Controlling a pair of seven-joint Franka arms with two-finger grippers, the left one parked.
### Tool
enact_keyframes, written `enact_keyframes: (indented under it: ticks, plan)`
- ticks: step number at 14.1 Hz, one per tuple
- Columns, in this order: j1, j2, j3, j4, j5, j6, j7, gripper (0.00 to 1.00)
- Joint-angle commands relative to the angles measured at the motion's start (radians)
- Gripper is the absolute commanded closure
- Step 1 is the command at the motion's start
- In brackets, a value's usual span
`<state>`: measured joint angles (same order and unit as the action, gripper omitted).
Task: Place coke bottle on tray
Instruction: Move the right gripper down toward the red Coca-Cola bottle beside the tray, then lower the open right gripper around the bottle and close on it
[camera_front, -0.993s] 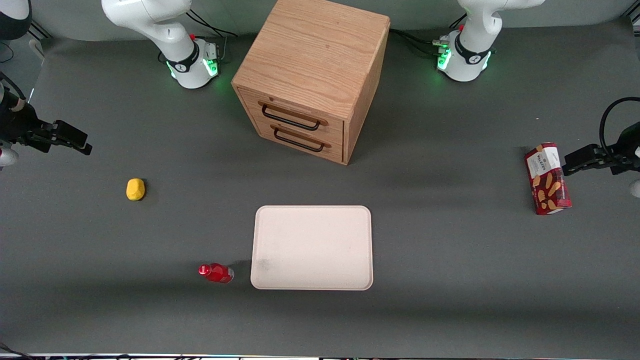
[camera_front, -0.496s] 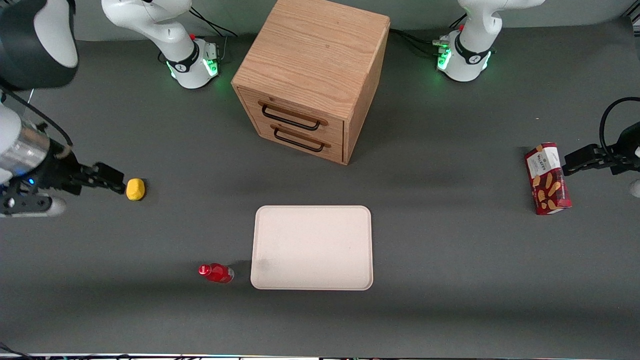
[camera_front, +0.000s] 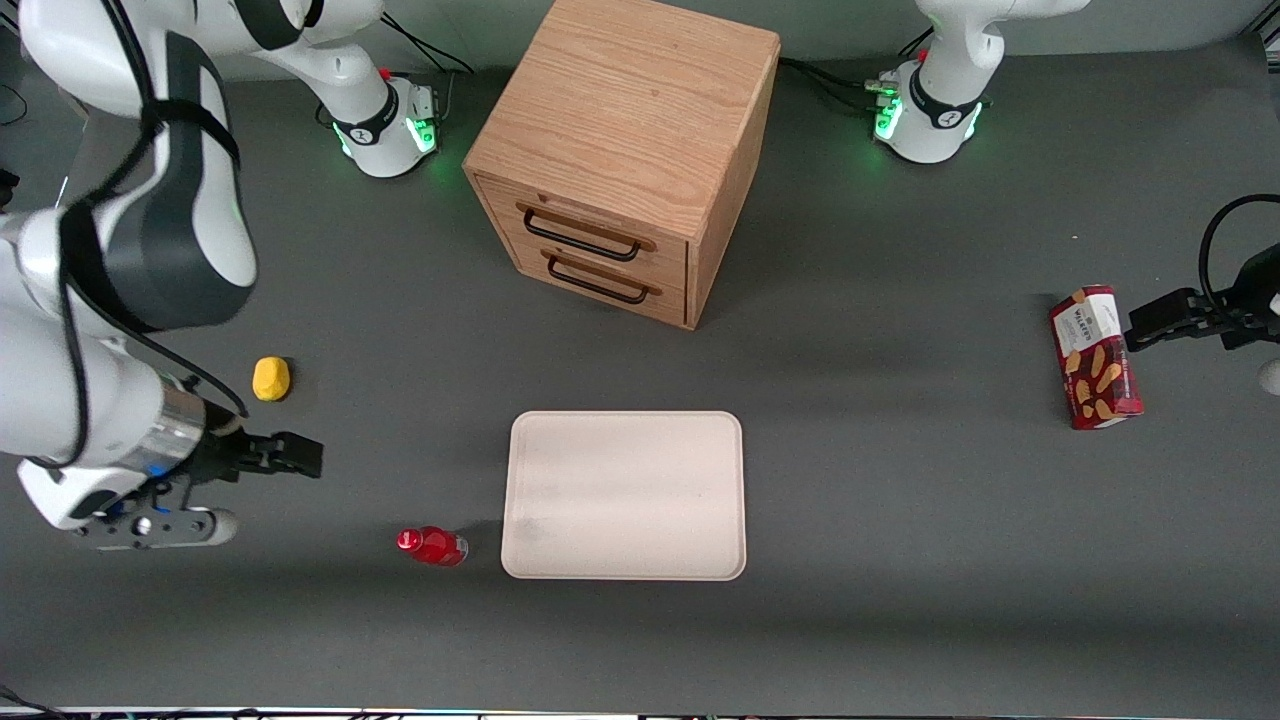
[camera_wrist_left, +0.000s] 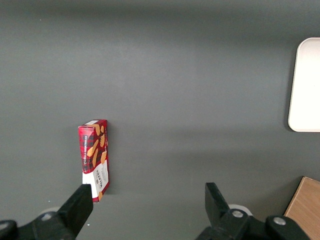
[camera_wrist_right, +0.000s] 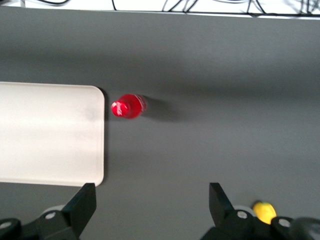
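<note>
The gripper has moved down the left of the frame, past the yellow lump, closer to the coke bottle. Its fingers are wide open and hold nothing. The tray waits beside the bottle.

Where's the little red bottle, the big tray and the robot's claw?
bottle (camera_front: 433, 545), front view, on its red body.
tray (camera_front: 625, 495), front view, on its bare flat middle.
gripper (camera_front: 300, 457), front view, at its fingertips, above the table between the yellow lump and the bottle.
</note>
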<state>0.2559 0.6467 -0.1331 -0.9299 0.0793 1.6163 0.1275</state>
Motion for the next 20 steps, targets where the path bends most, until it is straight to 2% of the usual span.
enact_keyframes:
  ticks: [1,6,14,17,20]
  plan:
    - [-0.007,0.06,0.033,0.065,0.017,0.052,0.03,0.0]
    - [-0.001,0.097,0.043,0.06,0.017,0.111,0.041,0.0]
    - [0.016,0.251,0.044,0.033,0.016,0.278,0.063,0.0]
    - [0.022,0.26,0.044,-0.026,0.016,0.361,0.064,0.0]
    - [0.026,0.258,0.044,-0.046,0.019,0.373,0.066,0.0]
